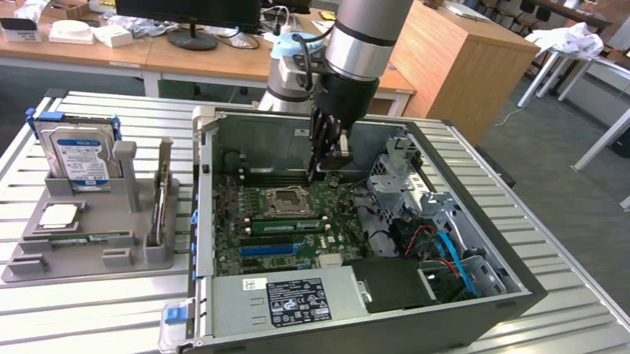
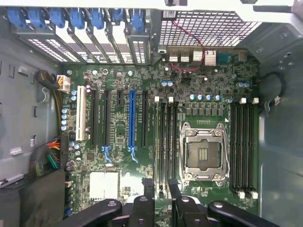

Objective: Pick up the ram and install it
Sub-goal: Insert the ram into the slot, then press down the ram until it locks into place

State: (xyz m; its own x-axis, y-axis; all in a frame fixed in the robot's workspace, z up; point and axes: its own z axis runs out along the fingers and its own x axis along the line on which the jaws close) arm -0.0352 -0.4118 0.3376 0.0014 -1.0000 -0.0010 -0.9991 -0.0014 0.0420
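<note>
Partly cropped, the pincer point(image 2: 160, 190) hovers parted above the motherboard point(image 2: 142, 80).

Your counter point(image 1: 99, 317) is ribbed, bare silvery metal. On it, the computer case point(image 1: 265, 140) is matt grey sheet metal and the parts holder point(image 1: 74, 258) is dull grey plastic. The arm point(image 1: 359, 37) shows smooth, satin-finished metal.

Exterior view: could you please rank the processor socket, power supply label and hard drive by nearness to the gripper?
1. Processor socket, beside the gripper.
2. Power supply label, case's near edge.
3. Hard drive, outside, the exterior view's left.
</note>
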